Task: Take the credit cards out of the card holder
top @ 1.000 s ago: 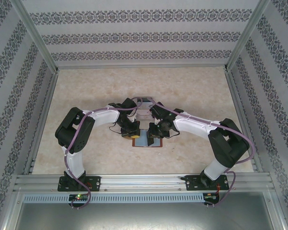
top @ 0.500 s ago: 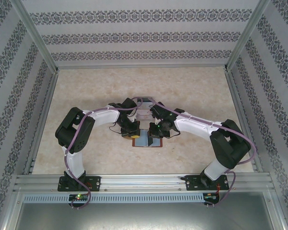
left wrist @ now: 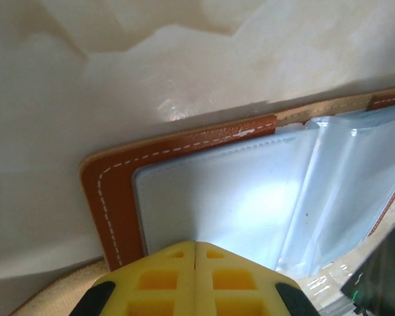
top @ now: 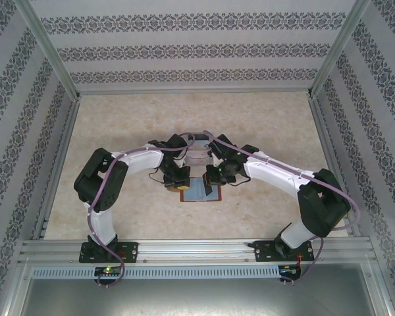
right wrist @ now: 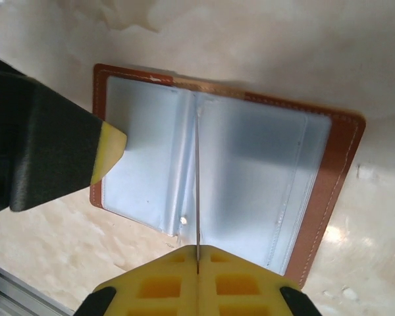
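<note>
We find the card holder (top: 199, 189) lying open and flat on the table (top: 118, 125) at the centre of the top view, its pale grey-blue inside facing up, between the two wrists. The left gripper (left wrist: 195, 245) is fully closed with nothing between its fingers, and its tip is set at the inner page on the left of the right-wrist frame. The right gripper (right wrist: 197, 249) is closed on a thin leaf (right wrist: 197, 184) standing edge-on along the fold; we cannot tell whether it is a card or a sleeve.
</note>
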Tool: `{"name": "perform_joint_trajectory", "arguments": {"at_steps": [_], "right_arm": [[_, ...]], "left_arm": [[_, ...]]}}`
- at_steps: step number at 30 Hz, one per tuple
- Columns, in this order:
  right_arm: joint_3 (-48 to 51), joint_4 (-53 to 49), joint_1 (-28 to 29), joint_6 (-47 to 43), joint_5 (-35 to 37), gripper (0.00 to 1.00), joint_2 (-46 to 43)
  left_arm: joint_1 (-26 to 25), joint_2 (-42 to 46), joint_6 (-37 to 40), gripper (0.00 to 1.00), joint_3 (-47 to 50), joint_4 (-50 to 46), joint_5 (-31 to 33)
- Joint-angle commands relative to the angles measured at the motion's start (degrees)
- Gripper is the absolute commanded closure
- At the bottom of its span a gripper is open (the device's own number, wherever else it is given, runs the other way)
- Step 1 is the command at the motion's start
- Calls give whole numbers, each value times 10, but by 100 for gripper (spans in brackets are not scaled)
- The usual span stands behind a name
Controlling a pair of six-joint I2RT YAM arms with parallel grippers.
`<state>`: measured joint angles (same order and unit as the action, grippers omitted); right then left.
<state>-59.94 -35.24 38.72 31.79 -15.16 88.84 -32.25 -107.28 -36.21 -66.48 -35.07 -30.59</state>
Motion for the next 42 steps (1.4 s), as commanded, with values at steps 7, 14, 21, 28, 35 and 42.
{"name": "perform_joint_trajectory", "arguments": {"at_steps": [7,14,21,28,35,42], "right_arm": [[-51,-67,-15,-276,30,100,-13],[-104,-98,-21,-496,53,100,-4],[-209,-150,-43,-624,51,100,55],[-344,-208,-62,-681,34,100,135],[-479,-257,-77,-718,23,100,222],[-624,-313,-95,-750,13,100,313]], "left_arm": [[-2,42,7,97,2,-25,35],[12,61,7,97,21,-23,43],[38,93,8,96,65,-13,44],[52,111,4,96,95,-1,44],[68,118,4,96,107,3,45],[85,122,9,96,110,-1,45]]}}
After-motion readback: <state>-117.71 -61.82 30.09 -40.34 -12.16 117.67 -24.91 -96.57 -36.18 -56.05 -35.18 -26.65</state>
